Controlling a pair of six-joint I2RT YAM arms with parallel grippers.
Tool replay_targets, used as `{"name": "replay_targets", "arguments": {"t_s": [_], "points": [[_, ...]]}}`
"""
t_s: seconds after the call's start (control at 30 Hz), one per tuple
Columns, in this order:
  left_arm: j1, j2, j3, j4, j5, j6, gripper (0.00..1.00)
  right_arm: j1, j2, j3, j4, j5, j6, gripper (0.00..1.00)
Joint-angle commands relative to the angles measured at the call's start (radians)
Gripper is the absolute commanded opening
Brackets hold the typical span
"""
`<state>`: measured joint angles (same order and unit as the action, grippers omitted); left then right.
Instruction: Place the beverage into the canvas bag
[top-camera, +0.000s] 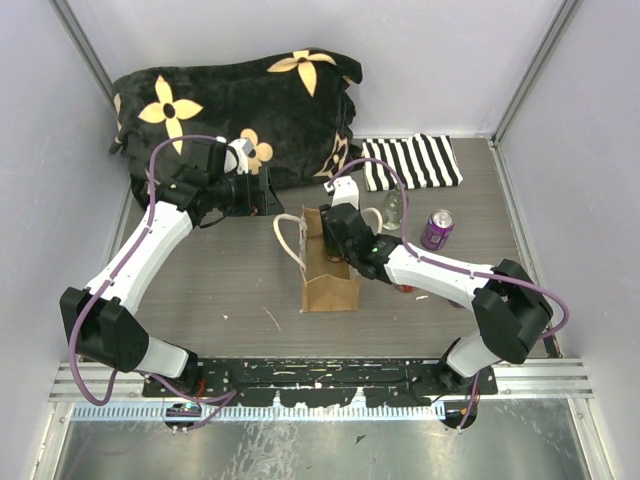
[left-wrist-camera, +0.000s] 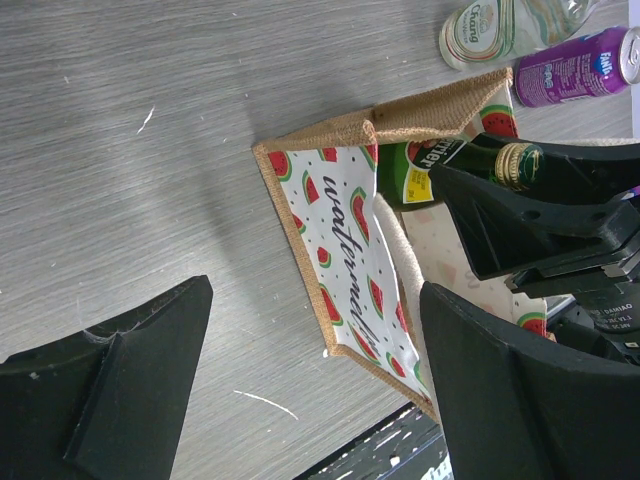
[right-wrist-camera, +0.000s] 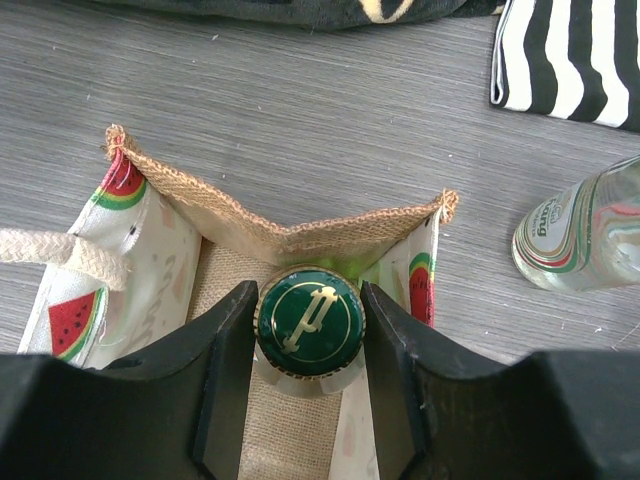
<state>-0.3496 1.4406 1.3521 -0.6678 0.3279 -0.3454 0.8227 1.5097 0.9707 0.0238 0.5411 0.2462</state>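
The canvas bag stands open mid-table, tan at the ends with watermelon-print outer sides and cream rope handles. The beverage is a green glass bottle with a green and gold cap. It stands upright inside the bag's far end. My right gripper is shut on the bottle's neck just under the cap, above the bag's mouth. My left gripper is open and empty, left of and behind the bag, its fingers wide apart above the table.
A purple can and a clear bottle stand right of the bag. A black-and-white striped cloth lies at the back right. A black flowered cushion fills the back left. Walls close in on three sides.
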Motion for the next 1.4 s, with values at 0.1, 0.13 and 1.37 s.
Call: {"name": "replay_targets", "arguments": {"t_s": [0.1,0.13,1.37], "points": [[0.001,-0.014,-0.012,0.023,0.019,0.000,0.92,-0.003,-0.023,0.030,0.143,0.021,-0.001,0.09],[0.001,-0.012,-0.013,0.024,0.017,0.000,0.92,-0.003,-0.023,0.031,0.142,0.019,-0.004,0.13],[0.003,-0.014,-0.027,0.035,0.027,-0.004,0.92,-0.155,0.037,0.493,-0.113,-0.002,-0.063,0.63]]}}
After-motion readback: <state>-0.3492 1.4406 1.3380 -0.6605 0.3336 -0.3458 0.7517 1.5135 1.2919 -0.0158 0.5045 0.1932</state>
